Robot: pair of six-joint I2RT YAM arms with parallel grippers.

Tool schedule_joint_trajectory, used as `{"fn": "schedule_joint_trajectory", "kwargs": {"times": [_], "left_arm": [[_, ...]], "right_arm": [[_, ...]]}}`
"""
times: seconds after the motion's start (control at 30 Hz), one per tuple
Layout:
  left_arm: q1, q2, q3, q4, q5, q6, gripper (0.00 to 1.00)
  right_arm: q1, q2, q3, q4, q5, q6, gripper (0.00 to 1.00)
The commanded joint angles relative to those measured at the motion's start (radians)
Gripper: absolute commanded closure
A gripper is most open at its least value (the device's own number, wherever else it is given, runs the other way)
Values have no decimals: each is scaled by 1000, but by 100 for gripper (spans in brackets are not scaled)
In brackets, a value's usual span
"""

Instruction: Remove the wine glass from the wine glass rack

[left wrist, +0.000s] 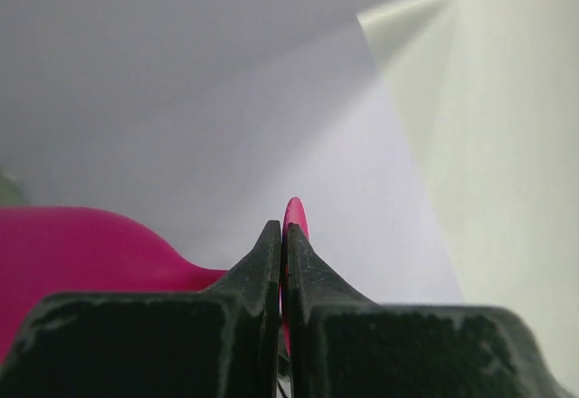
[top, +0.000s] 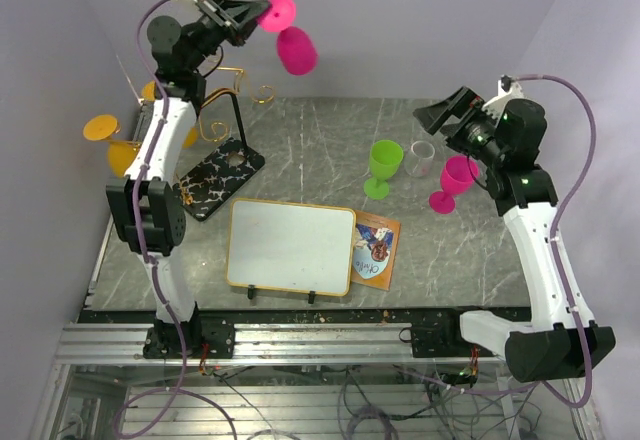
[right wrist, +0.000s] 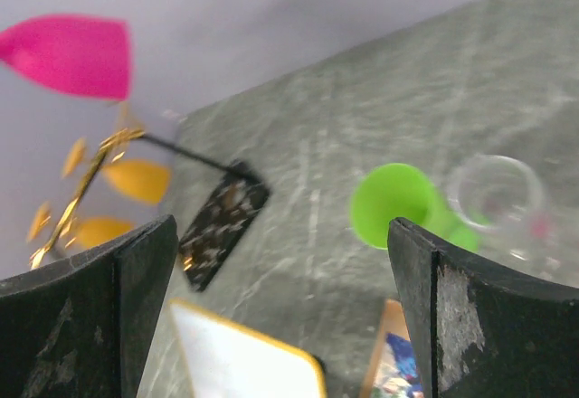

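The tabletop (top: 320, 150) is a grey stone-look slab with pale veins, closed in by plain lilac-white walls (top: 400, 20) behind and on both sides. A bare aluminium rail (top: 320, 340) runs along its near edge.

The wine glass rack (top: 220, 180) (right wrist: 222, 222) stands at the far left of the slab, a black white-veined rectangular base carrying a black upright and gold wire arms. Orange plastic wine glasses (top: 122, 157) (right wrist: 136, 179) hang on the rack's left side, out past the table edge.

Above the rack and to its right, in the air against the back wall, the left gripper (top: 262, 12) (left wrist: 282, 231) holds the pink plastic wine glass (top: 296, 50) (left wrist: 81, 253) (right wrist: 68, 54). Its jaws are pressed almost together on the stem end beside the foot, the bowl hangs down, and the glass is clear of the gold arms.

Just in front of the rack and to its right lies a white board with a yellow frame (top: 290, 245) (right wrist: 244, 357), with an orange picture card (top: 377, 248) touching its far side from the rack. Well to the right of the rack stand a green plastic goblet (top: 385, 160) (right wrist: 393, 203), a small clear glass (top: 422, 157) (right wrist: 496, 194) just beside it and a second pink goblet (top: 455, 180) farther right.

The right gripper (top: 435, 120) (right wrist: 281, 235) hangs above these, pointing toward the rack, its fingers spread wide around nothing.
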Motion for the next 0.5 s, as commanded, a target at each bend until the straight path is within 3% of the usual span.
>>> {"fn": "schedule_joint_trajectory", "kwargs": {"times": [0.0,0.2,0.3,0.47], "left_arm": [[-80,-134,-146,456,102,-236,93],[-207,-229,-393,794,40,-444,93],[-261,-250,-503,938,-6,-526,93],[-328,-260,-621,1068,-78,-569,93]], "right_arm": [[6,-30,-79,338,-406,70,0],[6,15,-242,966,-699,435,0],[7,28,-291,1253,-716,576,0],[24,79,-350,1548,-745,787,3]]}}
